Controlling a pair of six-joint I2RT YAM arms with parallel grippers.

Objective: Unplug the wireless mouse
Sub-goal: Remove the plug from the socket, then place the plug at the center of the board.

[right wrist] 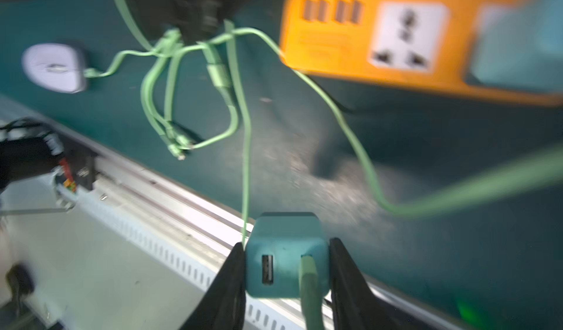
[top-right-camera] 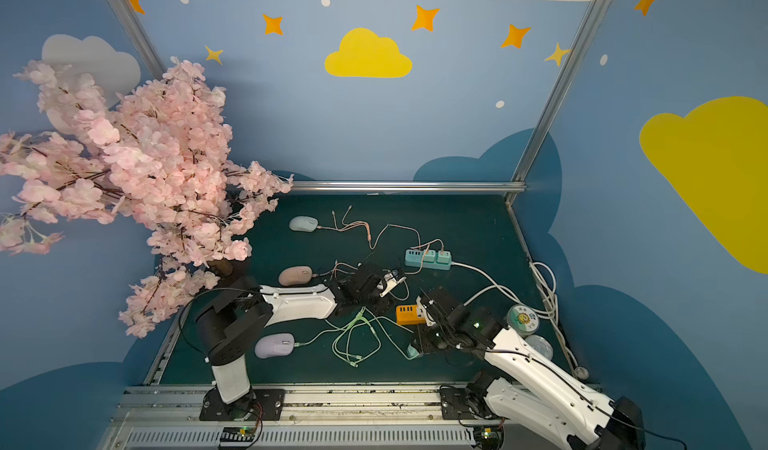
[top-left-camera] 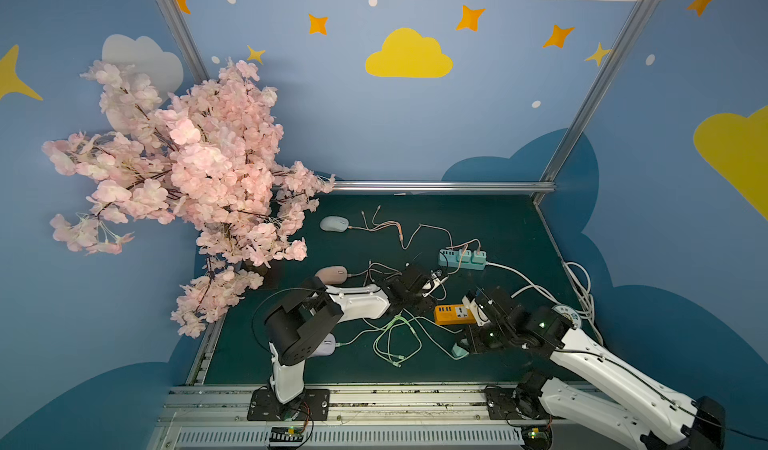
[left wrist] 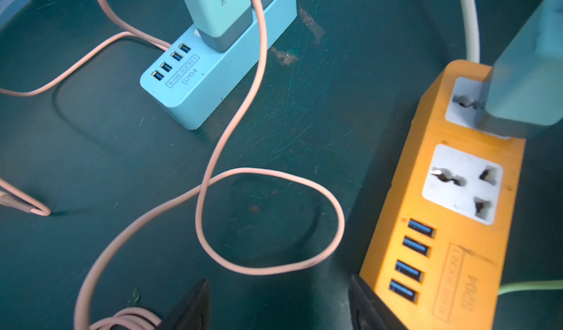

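Right wrist: right gripper (right wrist: 287,243) jaws clamped on teal USB charger (right wrist: 283,270), green cable (right wrist: 309,286) plugged in.
Left gripper (left wrist: 277,281): jaws open, empty.
Lilac mouse (top-right-camera: 274,345): front-left tabletop (top-right-camera: 291,371), tethered.
Risk: possible mouse drag from tangled cable tautening.

My right pincer (top-right-camera: 417,349) sits at the teal charger (top-right-camera: 411,354), beside the orange power strip (top-right-camera: 409,315); a green cable (top-right-camera: 360,318) reaches the lilac mouse (top-right-camera: 275,345).

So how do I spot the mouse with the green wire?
From the pink blossom tree, look to the dark green table's near edge. The lilac plastic mouse lies beside the left arm. Only it trails a pale green cable; the pink mouse and pale blue mouse trail pink ones.
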